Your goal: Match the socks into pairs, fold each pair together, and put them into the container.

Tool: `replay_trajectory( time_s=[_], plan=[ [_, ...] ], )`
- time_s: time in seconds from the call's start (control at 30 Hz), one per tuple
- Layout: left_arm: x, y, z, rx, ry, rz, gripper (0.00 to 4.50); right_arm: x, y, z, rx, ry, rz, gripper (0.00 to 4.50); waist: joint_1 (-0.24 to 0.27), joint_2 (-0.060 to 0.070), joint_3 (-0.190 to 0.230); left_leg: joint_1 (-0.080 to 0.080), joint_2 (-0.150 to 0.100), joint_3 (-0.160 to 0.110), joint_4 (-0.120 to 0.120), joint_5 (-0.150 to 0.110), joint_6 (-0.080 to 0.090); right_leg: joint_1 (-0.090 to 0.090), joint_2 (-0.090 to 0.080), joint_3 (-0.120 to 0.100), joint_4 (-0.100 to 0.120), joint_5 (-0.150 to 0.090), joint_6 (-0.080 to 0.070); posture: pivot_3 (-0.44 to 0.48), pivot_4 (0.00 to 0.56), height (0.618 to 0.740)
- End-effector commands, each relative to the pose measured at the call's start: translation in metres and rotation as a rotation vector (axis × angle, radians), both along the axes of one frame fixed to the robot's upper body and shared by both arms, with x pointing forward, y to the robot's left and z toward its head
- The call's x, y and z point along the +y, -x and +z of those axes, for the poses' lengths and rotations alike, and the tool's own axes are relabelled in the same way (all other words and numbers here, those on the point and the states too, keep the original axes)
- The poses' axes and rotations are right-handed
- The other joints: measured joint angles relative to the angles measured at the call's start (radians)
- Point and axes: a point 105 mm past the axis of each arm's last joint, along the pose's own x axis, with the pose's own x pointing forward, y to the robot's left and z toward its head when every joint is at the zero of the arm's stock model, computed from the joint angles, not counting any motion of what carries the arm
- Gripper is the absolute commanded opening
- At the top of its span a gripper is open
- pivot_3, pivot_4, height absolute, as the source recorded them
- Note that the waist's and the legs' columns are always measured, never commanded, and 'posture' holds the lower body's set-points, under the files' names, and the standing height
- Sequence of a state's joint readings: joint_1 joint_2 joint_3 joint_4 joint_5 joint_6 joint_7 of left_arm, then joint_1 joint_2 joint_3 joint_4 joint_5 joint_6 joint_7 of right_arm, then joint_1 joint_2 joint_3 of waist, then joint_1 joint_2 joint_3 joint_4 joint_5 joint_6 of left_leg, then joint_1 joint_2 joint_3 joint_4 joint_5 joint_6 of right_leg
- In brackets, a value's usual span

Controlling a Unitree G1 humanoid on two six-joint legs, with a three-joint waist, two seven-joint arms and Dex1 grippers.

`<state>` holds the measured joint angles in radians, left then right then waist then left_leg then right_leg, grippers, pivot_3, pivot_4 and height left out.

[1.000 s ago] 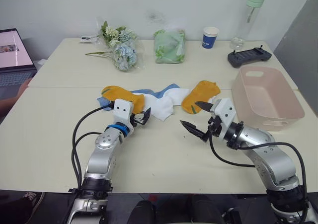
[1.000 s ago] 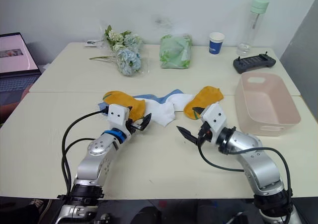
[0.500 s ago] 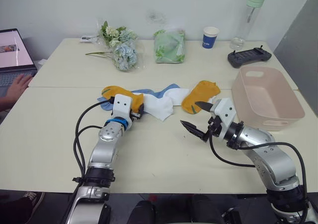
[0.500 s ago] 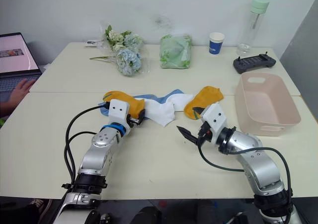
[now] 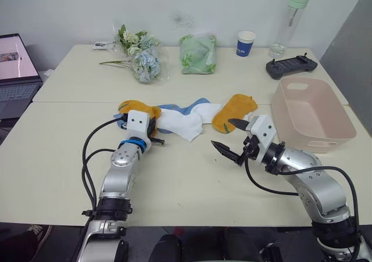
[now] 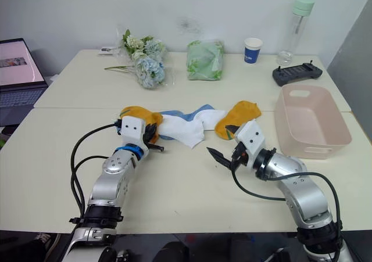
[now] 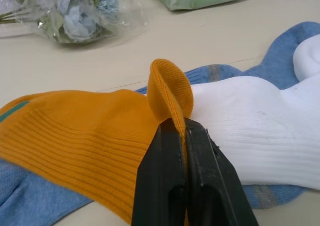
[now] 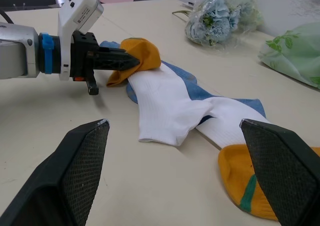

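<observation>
Several socks lie in a row mid-table. A mustard-yellow sock [image 5: 135, 107] lies at the left, overlapping a light blue sock [image 7: 30, 206]. White socks [image 5: 181, 122] lie over more light blue [image 5: 195, 104]. A second mustard-yellow sock [image 5: 233, 111] lies at the right. My left gripper [image 7: 175, 125] is shut on the folded-up edge of the left yellow sock [image 7: 75, 136]; it also shows in the right wrist view [image 8: 131, 61]. My right gripper [image 5: 224, 135] hovers open in front of the right yellow sock, holding nothing. The pale pink container [image 5: 297, 129] stands at the right.
Along the far side are a wrapped flower bouquet [image 5: 141, 56], a green cloth bundle in plastic [image 5: 198, 54], a blue-and-white paper cup [image 5: 246, 43], a clear bottle [image 5: 293, 17] and a black controller [image 5: 292, 66]. A laptop [image 5: 16, 64] sits at the far left.
My left gripper moved forward onto the left yellow sock and closed on its edge. A person's hand showed at the laptop and has withdrawn. The right arm stayed still.
</observation>
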<state>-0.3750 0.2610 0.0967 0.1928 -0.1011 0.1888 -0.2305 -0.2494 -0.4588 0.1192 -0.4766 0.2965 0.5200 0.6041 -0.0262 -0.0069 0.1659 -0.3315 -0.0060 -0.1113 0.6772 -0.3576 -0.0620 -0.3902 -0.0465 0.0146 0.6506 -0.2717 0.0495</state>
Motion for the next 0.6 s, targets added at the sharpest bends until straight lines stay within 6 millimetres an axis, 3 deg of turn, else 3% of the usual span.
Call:
replay_trajectory(
  time_s=[0.03,0.17,0.4,0.47,0.6],
  plan=[
    [0.01,0.005,0.019,-0.073,0.048,0.003,0.03,0.004,0.004,0.014,-0.054,-0.01,0.026,4.5,0.0,0.0,0.0,0.0,0.0,0.0,0.0,0.0,0.0,0.0,0.0,0.0,0.0,0.0,0.0,0.0,0.15,0.74],
    [0.014,0.018,0.035,-0.125,0.096,-0.044,0.03,0.004,0.005,0.014,-0.056,-0.009,0.03,4.5,0.0,0.0,0.0,0.0,0.0,0.0,0.0,0.0,0.0,0.0,0.0,0.0,0.0,0.0,0.0,0.0,0.15,0.74],
    [0.006,0.048,0.057,-0.109,0.099,-0.214,0.03,0.001,0.005,0.012,-0.05,-0.006,0.028,4.5,0.001,0.0,0.0,0.0,0.0,0.0,0.0,0.0,0.0,0.0,0.0,0.0,0.0,0.0,0.0,0.0,0.15,0.74],
    [-0.007,0.069,0.059,-0.02,0.088,-0.366,0.03,-0.001,0.004,0.011,-0.048,0.0,0.029,4.5,-0.003,0.0,0.0,0.0,0.0,0.0,0.0,0.0,0.0,0.0,0.0,0.0,0.0,0.0,0.0,0.0,0.15,0.74],
    [-0.057,0.11,0.051,0.221,0.174,-0.714,0.03,-0.006,0.0,0.01,-0.049,0.02,0.032,4.5,-0.001,0.001,0.0,0.0,0.0,0.001,-0.001,0.0,0.0,0.0,0.0,0.001,0.0,0.0,0.0,0.0,0.15,0.74]
  ],
)
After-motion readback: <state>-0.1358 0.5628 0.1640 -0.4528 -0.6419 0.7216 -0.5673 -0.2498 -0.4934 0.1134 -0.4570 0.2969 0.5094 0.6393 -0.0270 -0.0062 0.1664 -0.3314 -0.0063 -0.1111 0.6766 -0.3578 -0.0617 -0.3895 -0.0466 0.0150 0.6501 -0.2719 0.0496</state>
